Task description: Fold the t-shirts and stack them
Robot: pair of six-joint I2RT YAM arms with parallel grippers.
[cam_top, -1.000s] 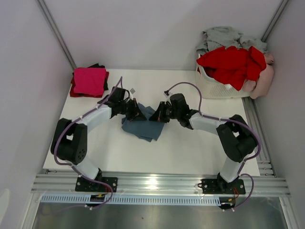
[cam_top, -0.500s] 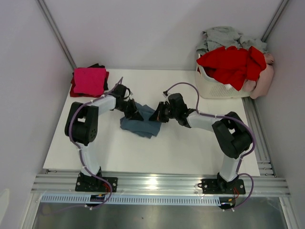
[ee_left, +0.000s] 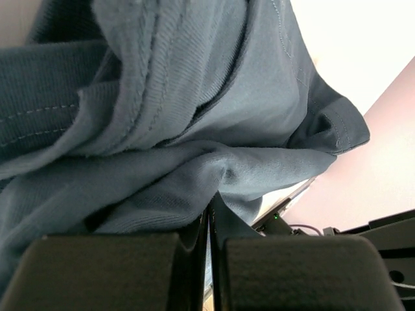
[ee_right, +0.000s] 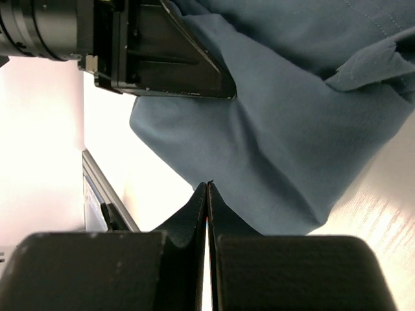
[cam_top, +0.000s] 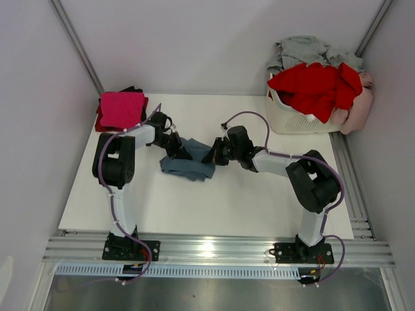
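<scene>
With the blue-grey t-shirt (cam_top: 191, 167) bunched between the left claw (cam_top: 183, 153), clamped on its fabric, and the right claw (cam_top: 216, 155), closed tight at its edge, this looks mid-fold, and next probably calls for smoothing it flat.

White tabletop (cam_top: 246, 207), pretty plain. A white slatted laundry basket (cam_top: 286, 118) sits at its far right corner, close to the right wall. Pale walls (cam_top: 194, 45) box it in on three sides, with grey metal strips (cam_top: 76, 45) running down the back corners. Along the near edge there's an aluminium rail (cam_top: 214, 248), and a slotted cable duct (cam_top: 214, 270) just in front of it.
</scene>
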